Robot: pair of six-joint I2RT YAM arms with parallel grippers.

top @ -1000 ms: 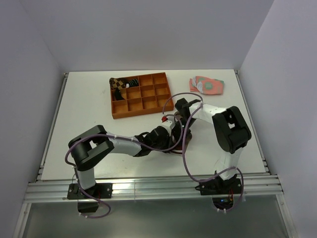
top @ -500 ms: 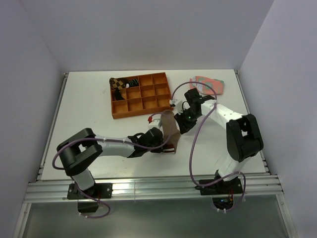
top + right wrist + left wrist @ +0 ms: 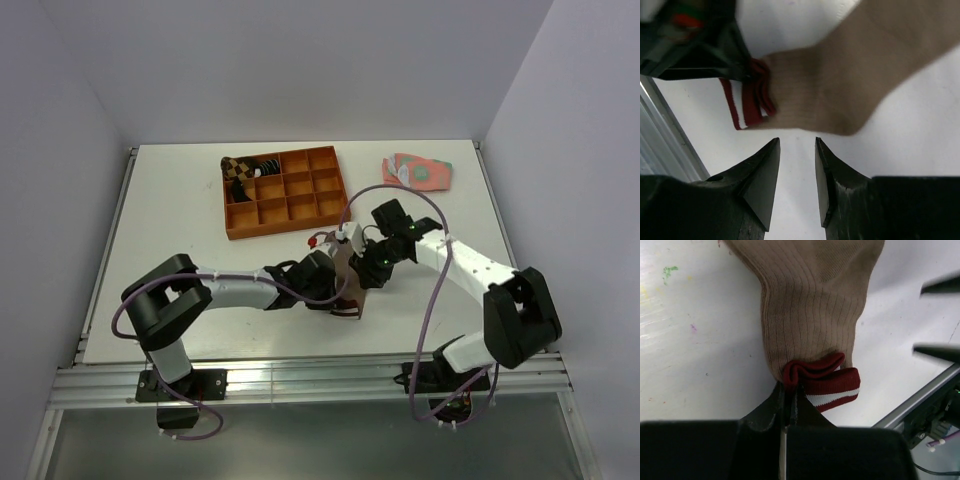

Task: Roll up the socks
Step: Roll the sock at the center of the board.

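The tan-brown sock (image 3: 348, 275) lies at the table's middle between both grippers. My left gripper (image 3: 335, 297) is shut on its maroon-and-white cuff (image 3: 827, 385), pinching a fold of the maroon rim (image 3: 789, 380). The ribbed tan leg (image 3: 810, 305) stretches away over the table. My right gripper (image 3: 368, 266) is open and empty (image 3: 796, 142), its tips just short of the sock's tan body (image 3: 850, 85) and apart from it. The black striped sock (image 3: 266, 165) sits in the orange tray's back row.
The orange divided tray (image 3: 285, 228) stands behind the grippers, with a brown checkered roll (image 3: 236, 167) in it. Flat pink-and-green socks (image 3: 418, 172) lie at the back right. The table's metal front rail (image 3: 665, 135) is close to the cuff.
The sock still lies between the grippers, as it did half a second ago. My right gripper has risen, and its elbow has swung right.
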